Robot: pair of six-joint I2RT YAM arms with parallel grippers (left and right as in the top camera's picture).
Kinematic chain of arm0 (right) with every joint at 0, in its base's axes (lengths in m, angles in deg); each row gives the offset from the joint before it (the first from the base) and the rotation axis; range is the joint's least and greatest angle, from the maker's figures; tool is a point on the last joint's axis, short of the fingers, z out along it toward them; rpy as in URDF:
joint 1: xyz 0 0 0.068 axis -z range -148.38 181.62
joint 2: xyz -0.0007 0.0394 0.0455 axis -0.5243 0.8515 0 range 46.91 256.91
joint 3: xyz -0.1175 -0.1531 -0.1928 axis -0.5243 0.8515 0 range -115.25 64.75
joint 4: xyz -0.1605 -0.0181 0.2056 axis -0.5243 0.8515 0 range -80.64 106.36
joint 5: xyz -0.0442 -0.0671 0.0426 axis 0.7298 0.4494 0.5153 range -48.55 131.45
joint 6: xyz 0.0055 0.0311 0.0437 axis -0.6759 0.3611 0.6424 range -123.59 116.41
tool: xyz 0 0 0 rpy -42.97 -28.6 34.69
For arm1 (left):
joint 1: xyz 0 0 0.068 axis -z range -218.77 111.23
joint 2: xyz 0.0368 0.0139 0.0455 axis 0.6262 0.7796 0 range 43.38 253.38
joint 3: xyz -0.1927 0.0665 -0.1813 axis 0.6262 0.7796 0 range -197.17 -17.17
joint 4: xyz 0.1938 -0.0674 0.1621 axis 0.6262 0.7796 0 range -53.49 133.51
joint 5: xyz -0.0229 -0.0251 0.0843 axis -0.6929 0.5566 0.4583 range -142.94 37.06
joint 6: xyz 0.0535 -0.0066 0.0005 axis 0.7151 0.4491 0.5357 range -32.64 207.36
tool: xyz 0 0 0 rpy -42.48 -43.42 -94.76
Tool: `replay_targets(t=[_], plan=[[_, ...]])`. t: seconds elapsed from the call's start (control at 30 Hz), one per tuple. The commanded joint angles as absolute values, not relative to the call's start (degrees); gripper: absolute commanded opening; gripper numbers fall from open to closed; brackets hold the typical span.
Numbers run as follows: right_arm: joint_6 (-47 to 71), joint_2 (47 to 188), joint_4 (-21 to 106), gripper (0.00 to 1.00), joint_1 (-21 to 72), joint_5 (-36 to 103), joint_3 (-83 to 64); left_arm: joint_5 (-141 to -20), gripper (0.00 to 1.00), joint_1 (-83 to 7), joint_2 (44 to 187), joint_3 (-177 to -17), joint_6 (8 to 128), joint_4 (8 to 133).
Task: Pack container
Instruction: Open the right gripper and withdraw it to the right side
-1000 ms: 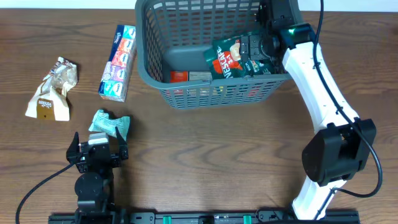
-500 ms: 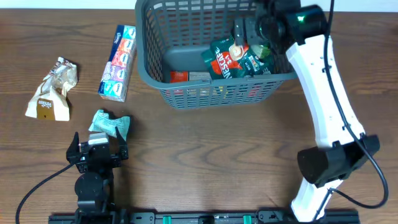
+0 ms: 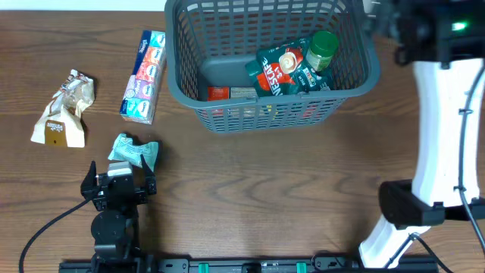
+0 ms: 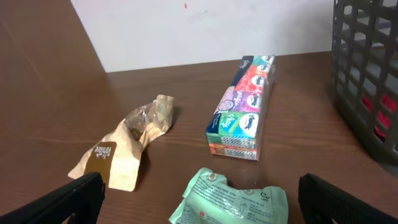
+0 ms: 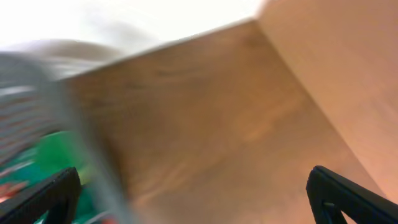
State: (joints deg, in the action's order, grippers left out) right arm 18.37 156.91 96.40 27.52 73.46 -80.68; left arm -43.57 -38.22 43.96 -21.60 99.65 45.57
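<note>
1 green packet [image 3: 134, 150]: on bench [image 3: 265, 189], near-left of container [image 3: 265, 114], just ahead of left end effector [image 3: 120, 177], spread, empty. Right end effector [image 5: 193, 196], right of container, likewise spread: farther.

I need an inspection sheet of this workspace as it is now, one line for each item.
Surface: brown wooden table, no damage seen.
Job's things: container upright, holding a green packet, a green-lidded jar and a red-labelled item; outside it lie a tissue pack, a beige wrapper and a pale green packet.
Clutter: nothing seen.
Grippers: left gripper open, empty, near the pale green packet; right gripper open, empty.
Cables: black cable by the left arm; a second cable along the right arm.
Surroundings: white wall behind the table.
</note>
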Motion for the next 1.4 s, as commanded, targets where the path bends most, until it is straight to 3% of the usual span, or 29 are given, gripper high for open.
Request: replay_targets(t=[0.0, 0.3, 1.37], plan=[[26.17, 156.40, 98.55, 0.99, 33.32, 76.41, -81.07, -43.50, 0.98, -38.04, 43.61, -20.17, 100.22, 46.24], [26.00, 156.42, 100.01, 0.99, 42.54, 66.79, -80.90, -43.50, 0.99, -38.04, 43.61, -20.17, 100.22, 46.24], [25.97, 156.42, 100.03, 0.99, 42.69, 66.66, -80.90, -43.50, 0.98, -38.04, 43.61, -20.17, 100.20, 46.22]])
